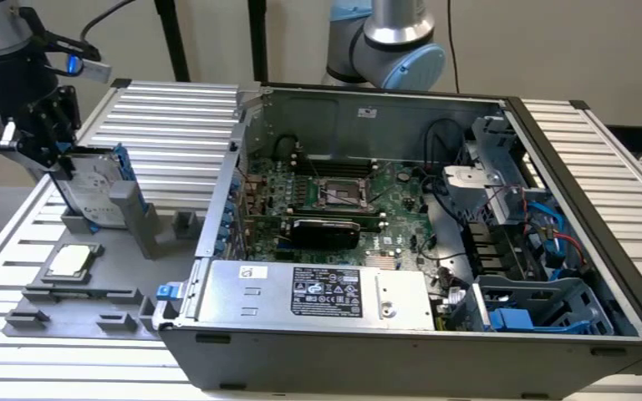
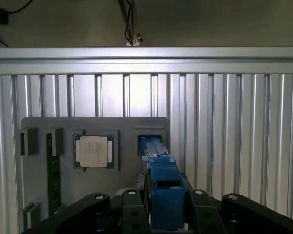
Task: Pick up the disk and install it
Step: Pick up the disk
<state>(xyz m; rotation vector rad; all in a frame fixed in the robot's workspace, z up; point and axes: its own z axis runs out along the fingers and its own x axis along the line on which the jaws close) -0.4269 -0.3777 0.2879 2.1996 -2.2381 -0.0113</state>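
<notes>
- The disk point(image 1: 89, 185) point(image 2: 161, 187) is standing on edge in an upright grey holder point(image 1: 131, 219), at the exterior view's left, outside the computer case point(image 1: 410, 342).
- Its bright blue frame is running along the edge facing the wrist camera, and its silver face with the white label is showing in the exterior view.
- The gripper point(image 1: 59, 163) point(image 2: 163, 214) is sitting over the top of the disk, with the jaws open on both sides of the blue frame.
- The holder is rising from a grey fixture plate point(image 1: 76, 313) point(image 2: 127, 129), which is lying on the ribbed aluminium tabletop point(image 1: 176, 109) point(image 2: 234, 122).
- The plate is also carrying 1 small square silver chip point(image 1: 70, 261) point(image 2: 94, 151) in a square recess just beside the holder, and a narrow green strip point(image 2: 52, 175) in a slot on the far side of the chip from the disk.
- The case is lying open on the tabletop, well apart from the gripper.
- Inside it, a green motherboard point(image 1: 343, 188) is covering the middle and a large silver box point(image 1: 321, 292) with a black label is lying along the near wall.
- A grey drive cage point(image 1: 544, 305) is sitting in the near corner at the exterior view's right, holding a blue plastic piece point(image 1: 511, 320).
</notes>
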